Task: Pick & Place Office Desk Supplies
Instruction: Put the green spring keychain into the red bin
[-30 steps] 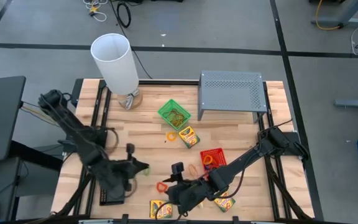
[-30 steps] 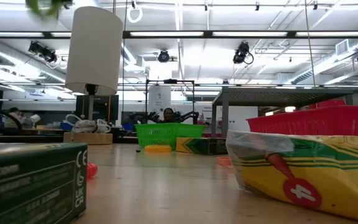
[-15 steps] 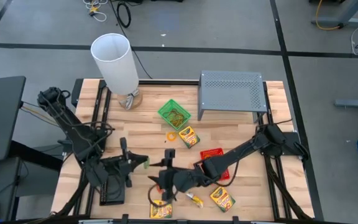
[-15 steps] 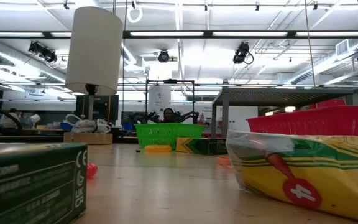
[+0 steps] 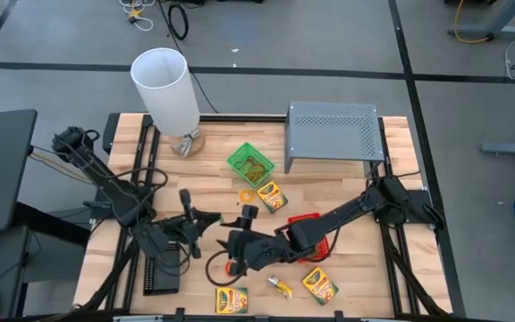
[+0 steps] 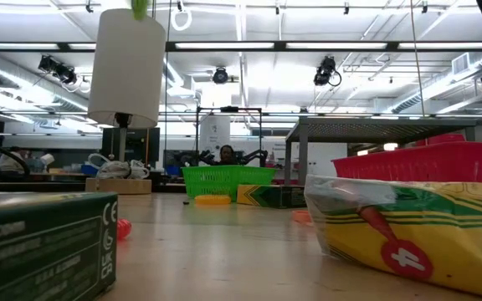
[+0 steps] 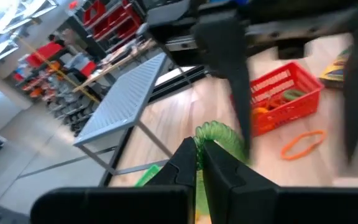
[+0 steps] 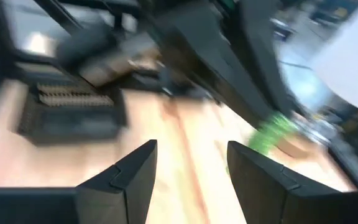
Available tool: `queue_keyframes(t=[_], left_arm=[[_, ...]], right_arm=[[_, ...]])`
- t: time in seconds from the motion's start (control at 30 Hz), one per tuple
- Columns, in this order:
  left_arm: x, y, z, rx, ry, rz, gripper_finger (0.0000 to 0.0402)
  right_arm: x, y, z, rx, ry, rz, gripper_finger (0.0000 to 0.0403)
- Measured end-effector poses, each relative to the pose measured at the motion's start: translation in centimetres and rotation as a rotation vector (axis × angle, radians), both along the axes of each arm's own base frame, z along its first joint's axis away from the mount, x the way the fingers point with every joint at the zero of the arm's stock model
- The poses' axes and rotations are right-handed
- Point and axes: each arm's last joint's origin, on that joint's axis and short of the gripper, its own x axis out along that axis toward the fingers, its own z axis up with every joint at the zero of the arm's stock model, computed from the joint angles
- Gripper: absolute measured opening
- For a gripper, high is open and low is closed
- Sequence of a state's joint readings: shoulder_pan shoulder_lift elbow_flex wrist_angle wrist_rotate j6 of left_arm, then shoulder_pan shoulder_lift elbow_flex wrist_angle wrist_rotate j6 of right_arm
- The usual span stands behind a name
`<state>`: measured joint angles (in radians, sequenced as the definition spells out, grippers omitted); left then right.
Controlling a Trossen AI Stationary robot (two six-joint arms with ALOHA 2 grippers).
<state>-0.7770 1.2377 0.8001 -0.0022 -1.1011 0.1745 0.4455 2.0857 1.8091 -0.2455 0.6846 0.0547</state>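
My left gripper (image 5: 206, 217) is over the table's middle, shut on a green loop band (image 7: 219, 135), which also shows in the right wrist view (image 8: 271, 133) and at the top of the low view (image 6: 141, 7). My right gripper (image 5: 238, 243) hovers open just to the right of it, fingers (image 8: 135, 174) spread and empty. A red loop band (image 5: 232, 266) lies flat on the wood below it. The red tray (image 5: 307, 228) holds loop bands, and an orange rubber band (image 7: 302, 143) lies beside it. My left gripper pinches the green loop band (image 7: 211, 132) between its two fingers. Only a curved bit of the loop sticks out past the fingertips. The band is lifted clear of the table.
A green tray (image 5: 250, 164) with tan bands, an orange loop (image 5: 247, 195) and crayon boxes (image 5: 271, 195) (image 5: 231, 300) (image 5: 318, 284) lie about. A black tray (image 5: 159, 268) sits near the left edge. The white cylinder (image 5: 166, 88) and grey riser (image 5: 333, 134) stand at the far side.
My right gripper has swung from the near edge toward the table's left and then toward the far side, uncovering the crayon box at the near right. My left gripper has carried the green band a little toward the far edge and the right gripper.
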Motion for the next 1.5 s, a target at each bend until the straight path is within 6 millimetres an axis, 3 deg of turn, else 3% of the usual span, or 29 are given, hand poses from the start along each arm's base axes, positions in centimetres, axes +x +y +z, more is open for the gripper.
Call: queue_keyframes(t=[0.47,1.23,1.5], left_arm=[[0.6,0.4,0.4,-0.020,-0.024,-0.004,0.0011],[2.9,3.5,0.3,-0.060,0.005,0.038,0.0011],[3.2,3.5,0.6,-0.091,-0.016,-0.009,0.0011]], right_arm=[[-1.1,0.4,-0.4,-0.080,-0.010,-0.207,0.0204],[-2.7,2.8,-0.2,-0.154,-0.071,-0.300,0.0204],[-2.6,2.2,-0.4,-0.175,-0.058,-0.325,0.0204]])
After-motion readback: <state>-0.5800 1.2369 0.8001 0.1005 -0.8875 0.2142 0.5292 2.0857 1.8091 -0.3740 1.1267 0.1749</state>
